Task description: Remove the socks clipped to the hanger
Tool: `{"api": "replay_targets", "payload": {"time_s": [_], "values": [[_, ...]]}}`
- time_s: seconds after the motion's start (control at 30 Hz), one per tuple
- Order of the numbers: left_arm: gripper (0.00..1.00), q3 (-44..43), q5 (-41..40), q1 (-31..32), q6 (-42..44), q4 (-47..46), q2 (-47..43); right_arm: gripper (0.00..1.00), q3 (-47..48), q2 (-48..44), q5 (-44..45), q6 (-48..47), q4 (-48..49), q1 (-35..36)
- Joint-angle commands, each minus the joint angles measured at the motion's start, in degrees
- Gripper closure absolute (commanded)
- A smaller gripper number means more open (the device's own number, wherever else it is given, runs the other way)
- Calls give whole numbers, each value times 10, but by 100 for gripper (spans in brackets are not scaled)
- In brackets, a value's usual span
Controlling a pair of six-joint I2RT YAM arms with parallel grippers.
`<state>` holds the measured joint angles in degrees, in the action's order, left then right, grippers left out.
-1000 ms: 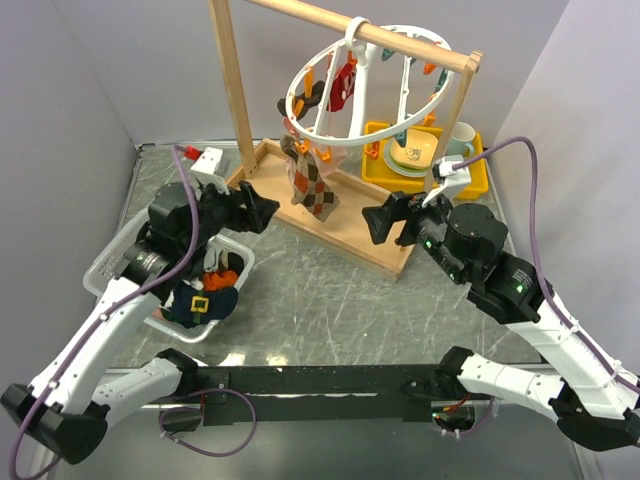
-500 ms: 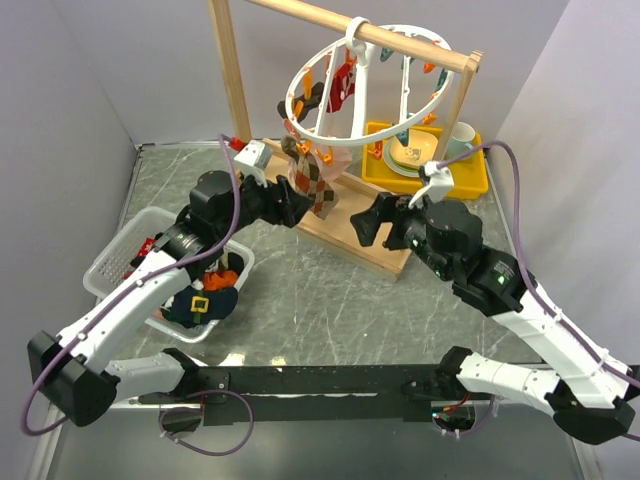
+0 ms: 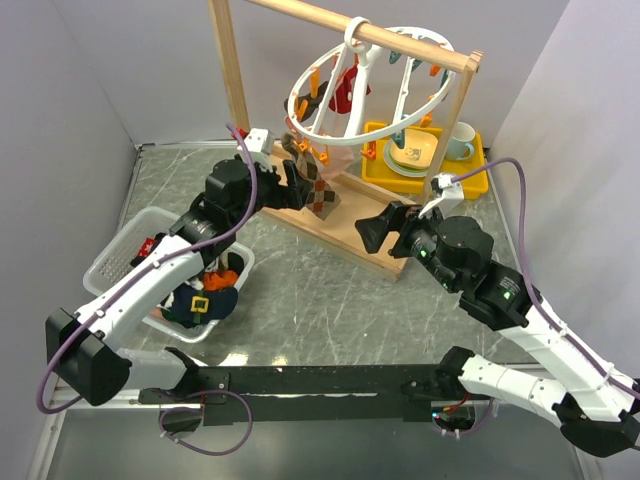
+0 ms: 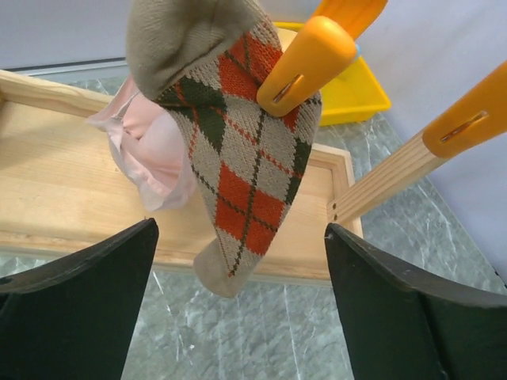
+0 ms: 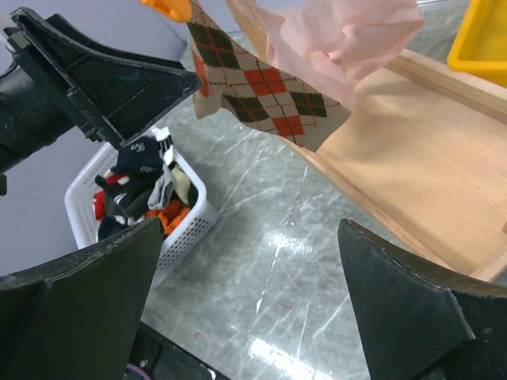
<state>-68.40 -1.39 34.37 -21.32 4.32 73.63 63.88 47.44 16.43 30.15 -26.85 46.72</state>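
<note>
The left gripper (image 3: 302, 188) is up at the rack (image 3: 230, 80), jaws wide apart and holding nothing. In its wrist view the argyle sock (image 4: 245, 182) hangs ahead between the two fingers, with clear space on either side. From the right wrist, one left finger tip sits just beside the sock's edge; contact cannot be told.

The argyle sock is pinned at its upper part by an orange clip (image 4: 305, 63) and dangles above the rack's wooden base. A pink sock (image 4: 150, 150) hangs against it on the right – touching it. Both hang from the low left side of the hanger (image 3: 296, 108), a white ring tilted on the rack's top rod. A red sock (image 3: 345, 88) hangs higher up inside the ring.

The right gripper (image 3: 378, 228) is also open and empty. It hovers near the front edge of the rack's base, pointing at the two socks but well short of them.

More socks (image 3: 200, 300) lie heaped in a white basket (image 3: 115, 255) on the table (image 3: 320, 300), to the left under the left arm – dark, red and orange among them. A yellow tray (image 3: 475, 180) with dishes sits behind the rack on the right.
</note>
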Motion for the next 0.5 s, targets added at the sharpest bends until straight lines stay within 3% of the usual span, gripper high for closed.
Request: {"api": "replay_targets", "payload": {"time_s": [0.0, 0.07, 0.17, 0.2, 0.3, 0.47], "values": [[13, -29, 18, 3, -1, -27, 19, 0, -25, -22, 26, 16, 64, -2], [18, -31, 43, 3, -2, -32, 34, 0, -38, -31, 26, 24, 74, -2], [40, -31, 52, 3, 2, -36, 44, 0, -25, -27, 12, 26, 59, -2], [59, -31, 53, 2, 5, -38, 44, 0, -21, -21, 9, 25, 52, -2], [99, -28, 54, 3, 15, -38, 37, 0, -6, -11, 6, 14, 31, -2], [99, -23, 42, 14, 30, -32, 3, 0, 2, -7, 12, -28, 25, -2]]}}
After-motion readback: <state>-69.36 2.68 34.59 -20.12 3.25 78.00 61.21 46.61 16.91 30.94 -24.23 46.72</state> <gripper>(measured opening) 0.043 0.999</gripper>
